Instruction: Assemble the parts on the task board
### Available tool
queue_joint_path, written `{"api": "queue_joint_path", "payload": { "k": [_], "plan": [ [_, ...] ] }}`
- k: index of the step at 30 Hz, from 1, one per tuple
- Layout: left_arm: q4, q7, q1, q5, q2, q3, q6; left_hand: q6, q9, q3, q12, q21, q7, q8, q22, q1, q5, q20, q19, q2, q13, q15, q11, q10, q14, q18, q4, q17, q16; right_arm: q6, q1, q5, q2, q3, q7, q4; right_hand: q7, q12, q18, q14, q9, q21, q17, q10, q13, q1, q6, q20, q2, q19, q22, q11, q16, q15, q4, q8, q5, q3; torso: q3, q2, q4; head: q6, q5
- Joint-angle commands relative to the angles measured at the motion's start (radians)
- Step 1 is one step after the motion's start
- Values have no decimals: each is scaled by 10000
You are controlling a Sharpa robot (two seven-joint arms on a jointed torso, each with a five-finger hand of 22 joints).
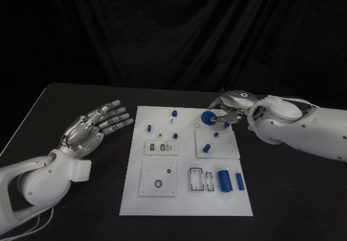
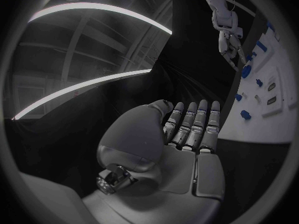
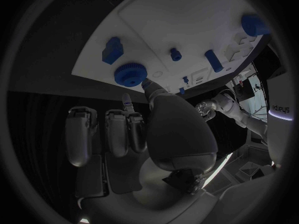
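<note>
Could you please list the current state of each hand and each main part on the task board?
left hand: open, fingers apart, off the board's left side, holding nothing.
right hand: at the board's far right corner, fingertips just above the blue gear.
blue gear: on the task board, just below the right hand.
two blue cylinders: lying side by side near the board's near right.
task board: flat on the table.

Black curtain (image 1: 173, 40) behind black table (image 1: 72, 110); perhaps ceiling light strips (image 2: 93, 7).
</note>
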Motion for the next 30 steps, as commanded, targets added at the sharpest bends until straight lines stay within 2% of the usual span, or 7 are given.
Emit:
{"api": "queue_joint_path", "payload": {
  "k": [1,3,7,16,21,26,30],
  "plan": [
    [17,1599,-2,60,-3,5,196,15,7,48,38,33,74,39,-9,-93,-54,5,17,27,12,19,70,4,-48,-96,11,1,66,201,-52,-24,31,5,-449,-64,1,26,-65,763,-53,-60,1540,1024,2628,45,-86,-100,89,178,1231,-78,-77,-76,-71,-4,23,-5,0,16,-35,-15,72],
    [19,1596,-3,60,-10,5,195,15,7,48,38,33,74,39,-9,-93,-54,5,17,27,12,19,70,4,-48,-96,11,1,66,237,-67,-24,49,5,-474,-95,-2,26,-63,766,-77,-68,1539,1024,2628,50,-93,-109,97,175,1225,-85,-84,-84,-83,-1,25,-9,4,19,-35,-21,79],
    [20,1583,-3,61,-23,5,196,15,7,48,38,33,74,39,-9,-93,-54,5,17,27,12,19,70,4,-48,-96,11,1,66,330,-113,-24,106,5,-533,-193,44,26,-60,786,-144,-92,1568,1024,2628,114,38,-118,183,170,1215,-61,-91,-78,-158,52,288,38,4,16,30,-34,29],
    [-29,1555,-5,61,-7,5,214,23,8,82,51,34,91,44,-10,-118,-57,6,15,21,15,20,75,15,-57,-98,6,1,82,343,-140,-24,221,6,-533,-298,67,26,-46,798,-182,-142,1586,1024,2628,58,280,-109,294,141,1174,-44,-102,-66,-140,109,562,92,-10,11,15,-72,35],
    [-51,1541,-7,60,4,5,227,23,8,82,51,34,91,44,-10,-118,-57,6,15,21,15,20,75,15,-57,-98,6,1,82,347,-147,-24,302,7,-528,-354,76,26,-45,802,-175,-149,1601,1024,2628,24,388,-107,290,139,1173,-37,-99,-62,-128,143,539,84,-12,6,5,-77,40],
    [-68,1526,-9,60,18,6,244,23,8,82,51,34,91,44,-10,-118,-57,6,15,21,15,20,75,15,-57,-98,6,1,82,380,-153,-24,383,8,-555,-421,86,26,-50,822,-169,-144,1665,1024,2628,-80,569,-99,259,155,1202,-27,-76,-53,-96,166,164,21,-3,8,1,-87,40],
    [-80,1516,-10,60,33,6,258,23,8,82,51,34,91,44,-10,-118,-57,6,15,21,15,20,75,15,-57,-98,6,1,82,450,-169,-24,449,8,-586,-488,90,26,-54,831,-125,-141,1696,1024,2628,-84,774,-95,275,165,1220,-21,-65,-52,-108,235,62,9,-4,7,-1,-100,33]
  ]
}}
